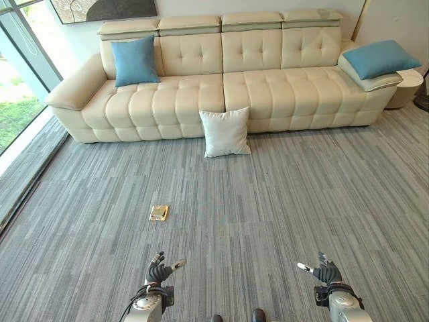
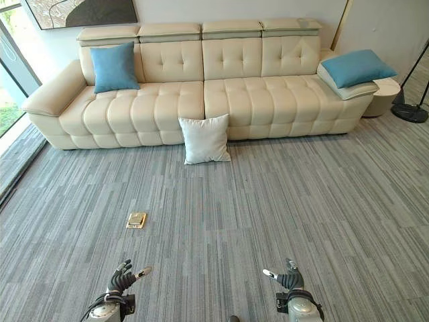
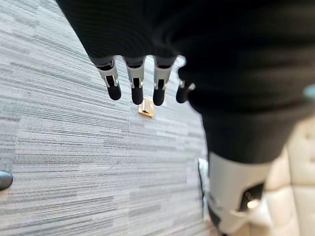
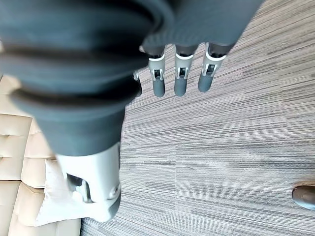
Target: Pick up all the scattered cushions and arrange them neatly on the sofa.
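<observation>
Approach stage: no cushion in hand, one white cushion left on the floor.

The white cushion (image 1: 226, 132) is observed on the carpet (image 1: 281, 208), propped upright against the front of the cream sofa (image 1: 201, 94) near its middle. A blue cushion (image 1: 135, 60) is already stood against the backrest at the left end, and a second blue cushion (image 1: 379, 58) is laid on the right armrest. The left hand (image 1: 159, 270) and the right hand (image 1: 326, 271) are held low at the near edge, well apart from the cushion, fingers relaxed and spread, nothing grasped. A small brass floor plate (image 1: 159, 212) is noted on the carpet between the left hand and the sofa. It is judged that the next move calls for an advance toward the sofa, then a reach down so the white cushion can be gripped and lifted onto the seat.
</observation>
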You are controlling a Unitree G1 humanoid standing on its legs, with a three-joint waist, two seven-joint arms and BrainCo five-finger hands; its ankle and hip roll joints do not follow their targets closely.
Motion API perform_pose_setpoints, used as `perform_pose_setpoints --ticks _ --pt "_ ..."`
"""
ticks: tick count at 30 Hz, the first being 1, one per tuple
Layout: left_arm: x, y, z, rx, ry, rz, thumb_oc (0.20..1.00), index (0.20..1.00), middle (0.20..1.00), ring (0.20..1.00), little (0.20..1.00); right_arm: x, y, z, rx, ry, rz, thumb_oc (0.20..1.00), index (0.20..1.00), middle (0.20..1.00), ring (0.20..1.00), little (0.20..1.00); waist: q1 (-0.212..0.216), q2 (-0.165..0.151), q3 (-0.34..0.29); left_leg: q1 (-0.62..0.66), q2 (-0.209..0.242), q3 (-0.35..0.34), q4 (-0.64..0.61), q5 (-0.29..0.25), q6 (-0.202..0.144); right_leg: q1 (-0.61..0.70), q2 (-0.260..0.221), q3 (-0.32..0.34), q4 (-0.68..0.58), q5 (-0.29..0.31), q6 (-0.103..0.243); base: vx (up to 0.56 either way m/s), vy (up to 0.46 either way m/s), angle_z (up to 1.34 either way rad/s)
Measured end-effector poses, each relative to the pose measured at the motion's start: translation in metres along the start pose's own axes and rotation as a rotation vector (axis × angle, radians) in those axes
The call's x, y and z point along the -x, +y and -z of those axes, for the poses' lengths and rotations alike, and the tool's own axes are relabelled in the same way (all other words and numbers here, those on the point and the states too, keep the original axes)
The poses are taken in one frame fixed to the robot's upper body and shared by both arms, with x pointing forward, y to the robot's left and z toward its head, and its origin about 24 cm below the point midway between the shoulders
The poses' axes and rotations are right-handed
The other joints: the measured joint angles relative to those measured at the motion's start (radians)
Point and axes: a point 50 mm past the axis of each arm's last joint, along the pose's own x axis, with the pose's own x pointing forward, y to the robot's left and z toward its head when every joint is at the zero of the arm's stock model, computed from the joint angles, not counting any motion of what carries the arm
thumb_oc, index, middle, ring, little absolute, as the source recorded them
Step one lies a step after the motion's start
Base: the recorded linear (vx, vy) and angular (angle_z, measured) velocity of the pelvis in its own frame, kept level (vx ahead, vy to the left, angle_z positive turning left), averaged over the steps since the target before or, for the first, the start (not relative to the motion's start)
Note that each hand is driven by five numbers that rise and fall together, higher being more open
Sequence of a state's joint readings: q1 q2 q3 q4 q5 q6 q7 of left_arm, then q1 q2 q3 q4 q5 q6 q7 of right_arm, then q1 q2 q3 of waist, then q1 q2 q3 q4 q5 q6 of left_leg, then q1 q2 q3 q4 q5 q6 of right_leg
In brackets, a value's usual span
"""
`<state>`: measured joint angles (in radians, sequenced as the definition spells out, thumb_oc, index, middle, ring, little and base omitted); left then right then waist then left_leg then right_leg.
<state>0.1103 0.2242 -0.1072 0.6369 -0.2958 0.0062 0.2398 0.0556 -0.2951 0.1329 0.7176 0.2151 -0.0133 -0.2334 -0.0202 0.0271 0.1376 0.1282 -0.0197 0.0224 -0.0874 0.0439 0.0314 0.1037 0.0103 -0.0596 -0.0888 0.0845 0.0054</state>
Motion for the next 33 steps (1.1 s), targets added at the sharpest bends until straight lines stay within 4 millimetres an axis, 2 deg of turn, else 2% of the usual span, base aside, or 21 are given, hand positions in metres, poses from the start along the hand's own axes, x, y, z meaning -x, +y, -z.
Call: perform_pose_setpoints --ticks 7,12,22,33 --pt "0.003 0.006 0.007 -0.013 0.021 -0.025 1.0 1.0 1.0 1.0 1.0 0.003 -0.008 0.008 -0.021 0.025 0.034 1.0 1.0 1.0 1.0 1.0 0.0 -0.003 0.0 -0.002 -0.001 -0.013 0.0 -0.006 -0.014 0.004 -0.001 -0.007 0.0 0.0 0.0 0.0 -0.001 0.02" --pt "0.006 0.008 0.015 -0.019 0.056 -0.031 1.0 1.0 1.0 1.0 1.0 0.005 -0.008 0.013 -0.02 0.04 0.036 1.0 1.0 1.0 1.0 1.0 0.0 -0.003 -0.001 -0.001 -0.001 -0.014 0.0 0.0 -0.006 0.005 -0.001 -0.012 0.0 0.001 -0.001 0.0 -0.001 0.01" --pt "0.006 0.008 0.016 -0.02 0.059 -0.027 1.0 1.0 1.0 1.0 1.0 0.005 -0.008 0.015 -0.016 0.056 0.033 1.0 1.0 1.0 1.0 1.0 0.0 -0.007 -0.005 0.009 0.0 -0.016 0.0 0.0 -0.006 0.018 -0.001 -0.017 0.0 -0.002 -0.002 0.0 0.0 0.0" --pt "0.008 0.007 0.02 -0.032 0.073 -0.004 1.0 1.0 1.0 1.0 1.0 0.012 -0.011 0.037 -0.005 0.129 0.04 1.0 1.0 1.0 1.0 1.0 0.0 -0.014 -0.028 -0.001 0.0 -0.025 0.0 0.0 -0.008 0.011 -0.001 -0.024 0.0 -0.002 -0.002 0.0 -0.002 0.01"
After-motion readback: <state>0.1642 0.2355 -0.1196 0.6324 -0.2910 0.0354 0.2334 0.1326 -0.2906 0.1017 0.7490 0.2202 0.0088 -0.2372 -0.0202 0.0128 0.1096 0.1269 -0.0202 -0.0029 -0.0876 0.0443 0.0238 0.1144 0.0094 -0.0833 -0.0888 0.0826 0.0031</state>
